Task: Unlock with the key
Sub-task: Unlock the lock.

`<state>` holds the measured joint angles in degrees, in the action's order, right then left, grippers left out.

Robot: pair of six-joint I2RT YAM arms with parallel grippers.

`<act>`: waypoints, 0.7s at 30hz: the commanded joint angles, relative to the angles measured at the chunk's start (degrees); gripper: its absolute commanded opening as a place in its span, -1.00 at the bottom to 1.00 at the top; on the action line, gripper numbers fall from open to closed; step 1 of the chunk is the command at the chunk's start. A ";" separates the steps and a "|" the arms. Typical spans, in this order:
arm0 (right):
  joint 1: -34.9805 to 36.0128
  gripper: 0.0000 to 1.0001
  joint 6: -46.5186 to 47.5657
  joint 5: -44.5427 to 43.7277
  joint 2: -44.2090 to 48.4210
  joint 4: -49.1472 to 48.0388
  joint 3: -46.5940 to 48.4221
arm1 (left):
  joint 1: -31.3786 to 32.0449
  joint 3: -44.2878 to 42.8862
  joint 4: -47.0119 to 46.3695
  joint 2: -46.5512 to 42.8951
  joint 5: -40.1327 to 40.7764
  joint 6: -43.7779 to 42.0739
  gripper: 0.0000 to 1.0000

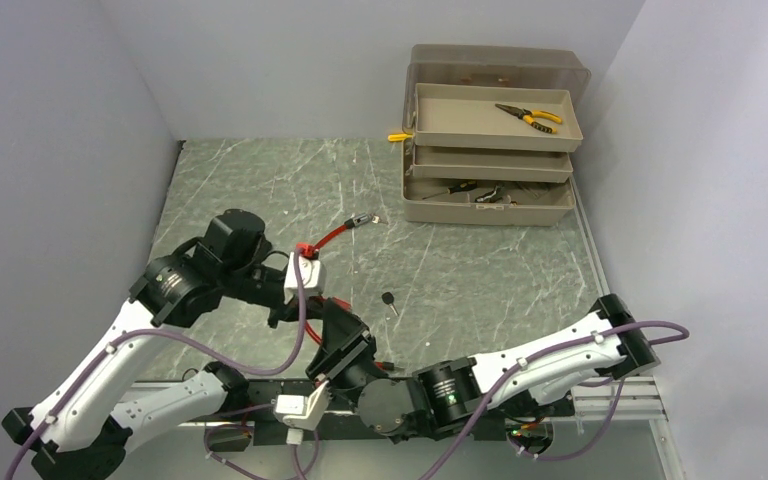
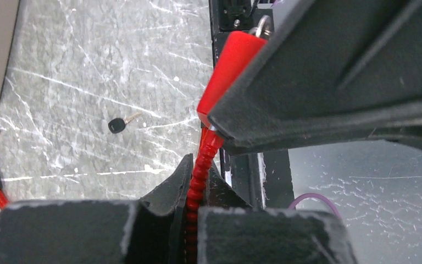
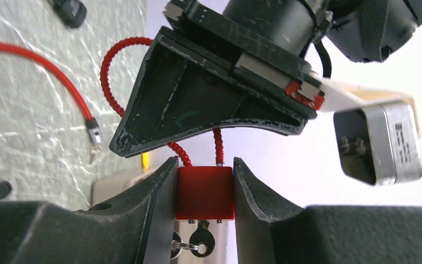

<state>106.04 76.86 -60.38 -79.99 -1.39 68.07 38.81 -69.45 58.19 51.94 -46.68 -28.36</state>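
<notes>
Gripping the lock by its sides, the right gripper is set at near centre; the key end is pointed wristward, the cable end toward the left gripper, clamped on the cable.

Open table surrounds the loose key; the toolbox blocks far right.

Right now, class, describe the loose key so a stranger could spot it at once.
Start at the tan toolbox at the marbled table's far edge and move toward the near edge. The key lies alone, nearer than the red cable's free end: small, black-headed, touching nothing.
</notes>
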 commanded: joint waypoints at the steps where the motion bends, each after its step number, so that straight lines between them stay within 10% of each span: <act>1: 2.85 -0.18 -9.59 1.89 6.50 -4.64 1.84 | -0.10 -0.64 -1.07 -2.65 1.59 -4.08 -1.00; 13: 6.99 0.22 -45.48 0.21 19.99 12.04 5.63 | -0.06 1.28 -6.50 -10.05 1.43 -4.85 -1.00; 21: 6.88 0.31 -62.48 17.67 40.53 0.86 -7.94 | -0.07 -0.79 -12.62 -11.13 -1.84 -0.65 -1.00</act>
<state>112.77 26.20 -53.17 -46.81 6.57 64.99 38.83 -67.92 52.29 40.42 -45.32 -31.77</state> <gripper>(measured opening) 0.647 0.055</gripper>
